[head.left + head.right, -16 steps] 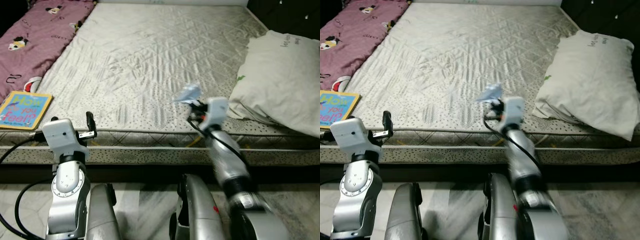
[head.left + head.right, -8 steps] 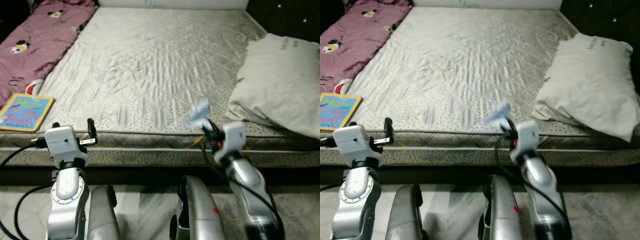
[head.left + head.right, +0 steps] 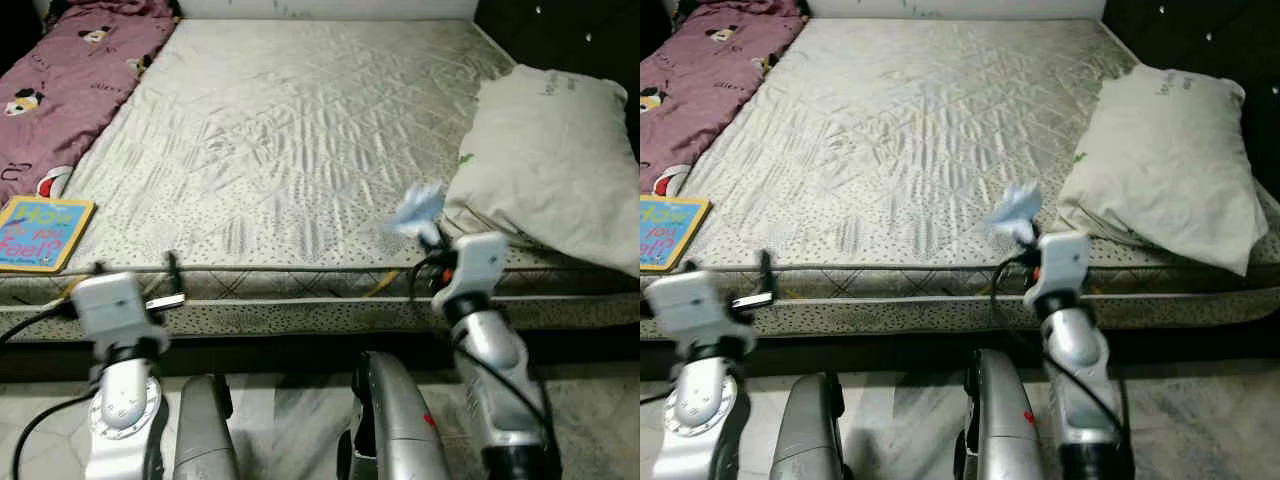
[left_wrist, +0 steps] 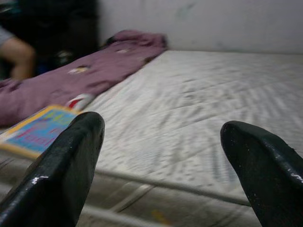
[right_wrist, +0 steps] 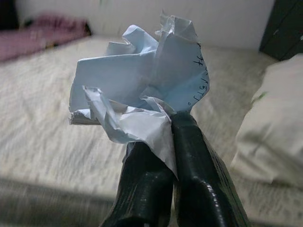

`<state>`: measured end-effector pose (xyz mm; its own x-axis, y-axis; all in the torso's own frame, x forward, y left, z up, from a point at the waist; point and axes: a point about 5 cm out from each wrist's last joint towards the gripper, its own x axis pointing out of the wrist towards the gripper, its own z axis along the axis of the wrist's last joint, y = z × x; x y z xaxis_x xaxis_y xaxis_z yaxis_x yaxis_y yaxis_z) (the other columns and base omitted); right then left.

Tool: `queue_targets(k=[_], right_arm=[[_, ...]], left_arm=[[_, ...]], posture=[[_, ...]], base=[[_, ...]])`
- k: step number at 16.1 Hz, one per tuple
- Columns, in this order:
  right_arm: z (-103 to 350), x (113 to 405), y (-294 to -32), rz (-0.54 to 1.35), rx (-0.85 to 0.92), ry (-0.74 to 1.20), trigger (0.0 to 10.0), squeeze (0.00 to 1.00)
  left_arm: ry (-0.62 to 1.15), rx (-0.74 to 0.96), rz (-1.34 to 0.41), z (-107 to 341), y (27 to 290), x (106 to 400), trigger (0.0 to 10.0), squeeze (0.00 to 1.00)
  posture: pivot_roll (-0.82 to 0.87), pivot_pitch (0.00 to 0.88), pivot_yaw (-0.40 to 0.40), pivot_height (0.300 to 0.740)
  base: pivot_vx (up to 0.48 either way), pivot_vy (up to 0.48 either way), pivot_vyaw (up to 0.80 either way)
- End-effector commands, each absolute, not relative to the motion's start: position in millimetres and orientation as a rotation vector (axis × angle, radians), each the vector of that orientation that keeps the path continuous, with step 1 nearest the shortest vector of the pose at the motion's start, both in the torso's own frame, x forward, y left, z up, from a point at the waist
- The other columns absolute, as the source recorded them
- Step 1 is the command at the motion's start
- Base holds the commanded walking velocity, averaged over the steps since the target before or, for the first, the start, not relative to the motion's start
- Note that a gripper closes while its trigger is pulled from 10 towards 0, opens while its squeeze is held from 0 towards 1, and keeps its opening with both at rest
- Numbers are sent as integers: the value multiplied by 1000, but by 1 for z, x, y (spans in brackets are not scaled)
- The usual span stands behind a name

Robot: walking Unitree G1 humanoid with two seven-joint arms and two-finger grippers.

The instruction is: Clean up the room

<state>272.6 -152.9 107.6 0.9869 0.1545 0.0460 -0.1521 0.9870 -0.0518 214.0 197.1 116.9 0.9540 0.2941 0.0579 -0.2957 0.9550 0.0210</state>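
The right gripper (image 5: pixel 163 137) was clenched on a crumpled paper (image 5: pixel 142 90), lifted above the mattress (image 3: pixel 290 130) edge near the pillow (image 3: pixel 550 150). The left gripper (image 4: pixel 161 165) stood spread, empty. Step judged: carrying litter off; next, locating a bin.

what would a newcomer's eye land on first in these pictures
The crumpled pale blue paper wad stands out first, pinched in the right gripper with its jaws shut, held up at the near edge of the bare quilted grey mattress. Next come the rumpled white pillow on the mattress's right side and the bright children's picture book at its left edge, beside the maroon cartoon-print blanket.
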Motion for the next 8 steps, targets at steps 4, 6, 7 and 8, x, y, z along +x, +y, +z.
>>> queue_targets(k=[4,6,7,8], right_arm=[[101,274,-152,181,-22,24,10000,0],[108,279,-146,155,-41,4,10000,0],[109,279,-143,162,-44,0,10000,0],[110,279,-140,187,-28,-8,10000,0]], left_arm=[[-16,-14,286,108,188,217,10000,0],[-20,-17,248,109,183,219,10000,0],[-20,-27,229,109,182,218,10000,0],[-20,-32,221,109,181,218,10000,0]], posture=[[-56,0,-25,532],[-61,0,-18,532],[-58,0,-17,532],[-52,0,-18,532]], base=[[0,0,0],[0,0,0],[0,0,0],[0,0,0]])
